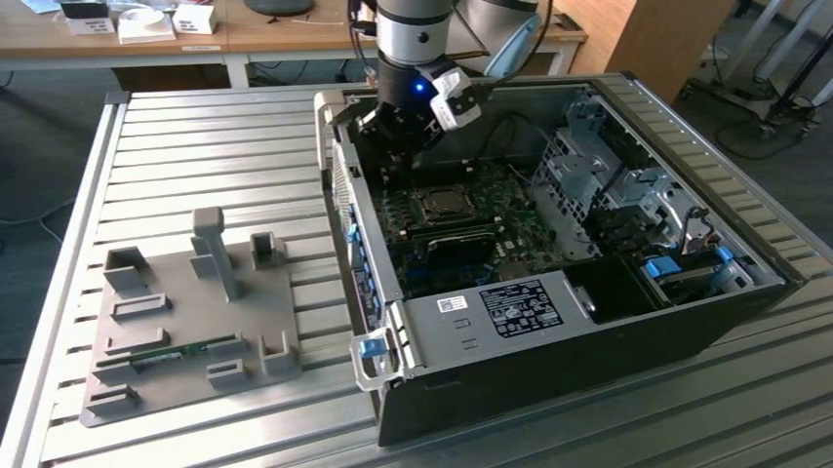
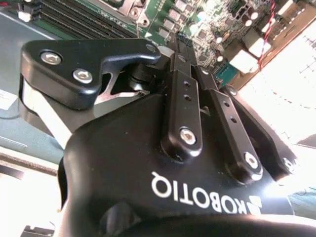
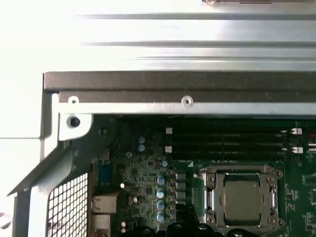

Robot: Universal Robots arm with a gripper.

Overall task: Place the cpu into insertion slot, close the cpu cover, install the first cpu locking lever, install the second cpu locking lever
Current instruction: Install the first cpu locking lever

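Gripper [image 1: 393, 154] is hanging near slot [image 3: 218, 200]; its jaws are standing shut. Near the exterior view's middle, cpu [image 1: 438, 206] is lying in slot, cover [image 3: 242, 171] resting flat around it. It is looking light, stiff, fragile; edges seem safest for holding. Levers are showing on either side of cpu.

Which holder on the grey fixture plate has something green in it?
The long low holder toward the fixture plate's near edge: a green circuit strip lies along it, while the other holders show plain grey.
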